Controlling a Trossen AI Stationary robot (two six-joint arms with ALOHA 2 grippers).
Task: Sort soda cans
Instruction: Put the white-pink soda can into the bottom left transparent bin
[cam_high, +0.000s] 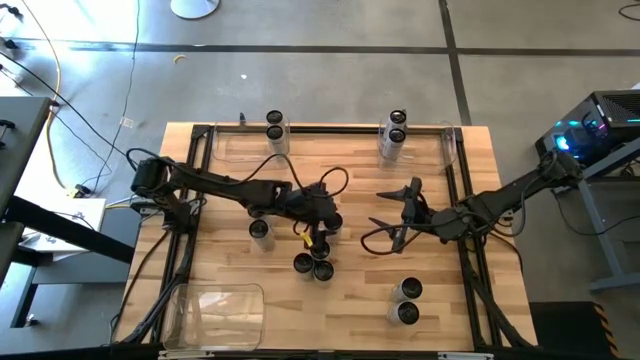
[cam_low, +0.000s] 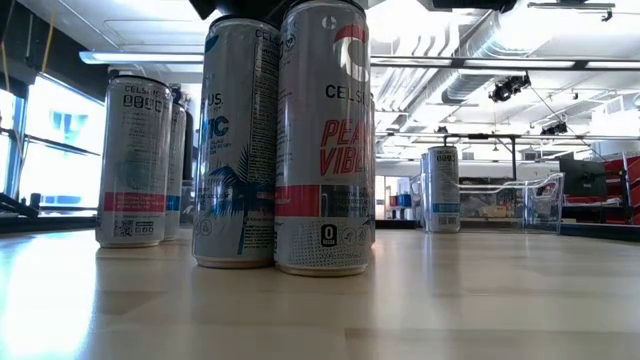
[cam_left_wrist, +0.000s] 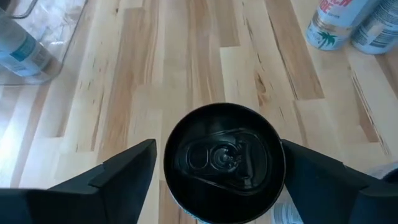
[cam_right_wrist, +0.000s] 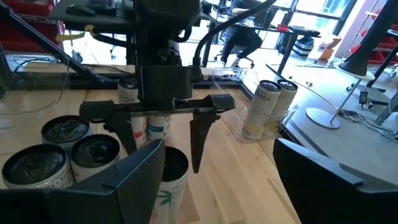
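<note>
the left tool (cam_left_wrist: 217, 186) hangs over the middle of the bench (cam_high: 330, 300) with its two fingers spread wide on either side of one celsius can (cam_left_wrist: 224, 158), whose dark top with its pull tab sits squarely between them; a gap shows on only one side, so the can is straddled, not gripped, probably lined up for a pick from above. just nearer the front edge, three more cans (cam_high: 312, 266) stand bunched together, likely the unsorted stock. two clear plastic bins (cam_high: 452, 147) lie along the far edge, with a pair of cans (cam_high: 275, 127) at the left one and another pair (cam_high: 395, 130) at the right one, which looks like sorting by flavour. two cans (cam_high: 408, 300) wait near the front right. the right tool (cam_high: 398, 213) hovers right of centre, wide open and empty, facing the left arm, clear of its work.
</note>
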